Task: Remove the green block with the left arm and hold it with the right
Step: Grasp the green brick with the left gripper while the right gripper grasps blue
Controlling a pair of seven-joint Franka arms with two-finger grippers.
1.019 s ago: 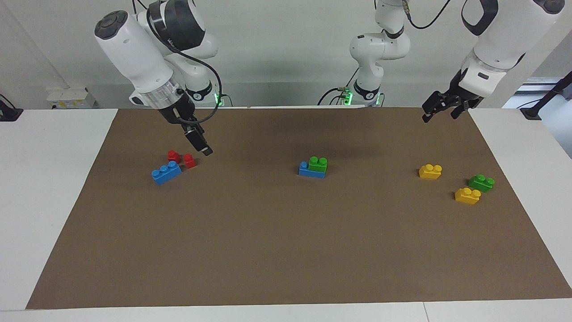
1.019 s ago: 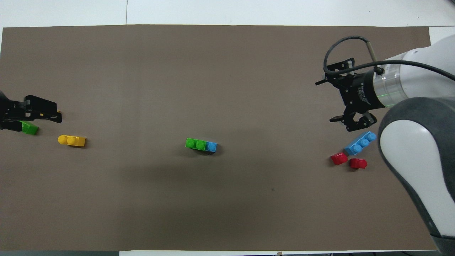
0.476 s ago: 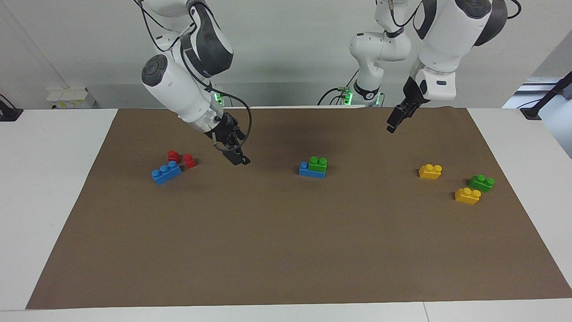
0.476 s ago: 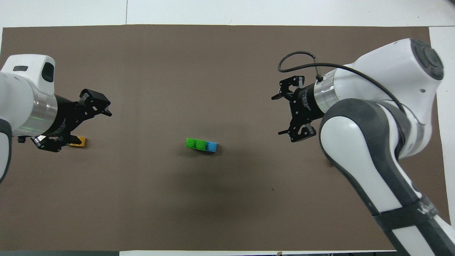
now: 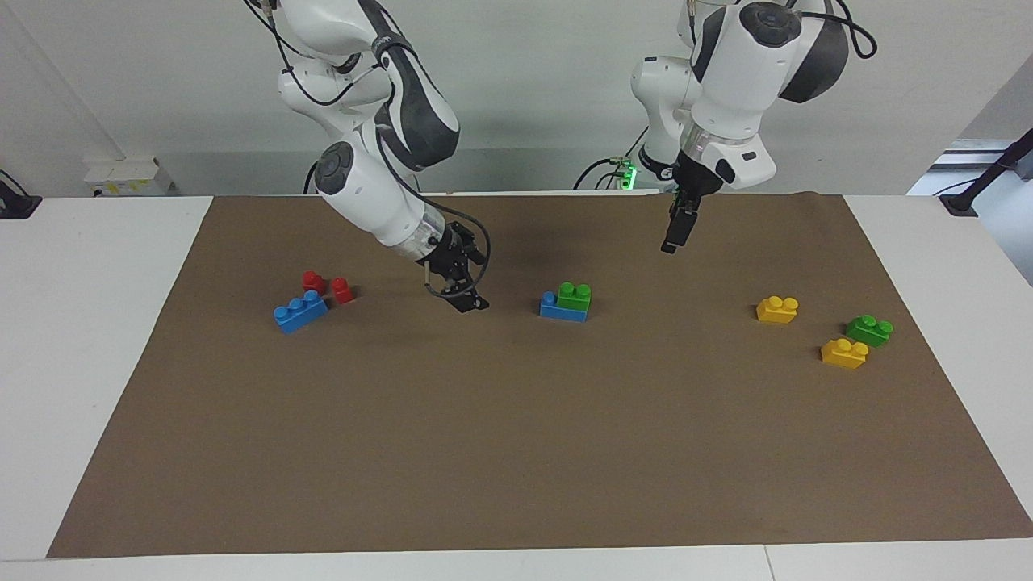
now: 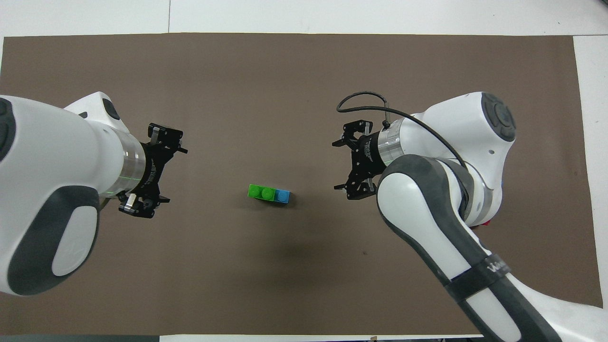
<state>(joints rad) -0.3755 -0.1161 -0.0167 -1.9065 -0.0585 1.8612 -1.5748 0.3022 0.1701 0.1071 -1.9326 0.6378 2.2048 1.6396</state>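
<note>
Both arms have swung in toward the middle since a second ago.

Facing view: the right pincer (image 5: 466,300), formerly by the red bricks (image 5: 327,286) at centre left, now hangs low over the table (image 5: 516,452) just left of the stacked pair at frame centre. The left pincer (image 5: 672,238), formerly at the upper right, now hangs above and to the right of that pair; I cannot tell whether its fingers are spread here. The green block (image 5: 574,296) sits pressed onto one end of a blue brick (image 5: 557,307). A second green brick (image 5: 869,329) lies at the right among two yellow bricks (image 5: 810,331), untouched.

Overhead view: the green block (image 6: 261,192) sits at frame centre, the left pincer (image 6: 154,173) to its left and the right pincer (image 6: 351,164) to its right, both released and empty.

Likely light, rigid, smooth plastic held by stud friction: pinch the green block's flat sides and clamp the blue brick's bare end.
</note>
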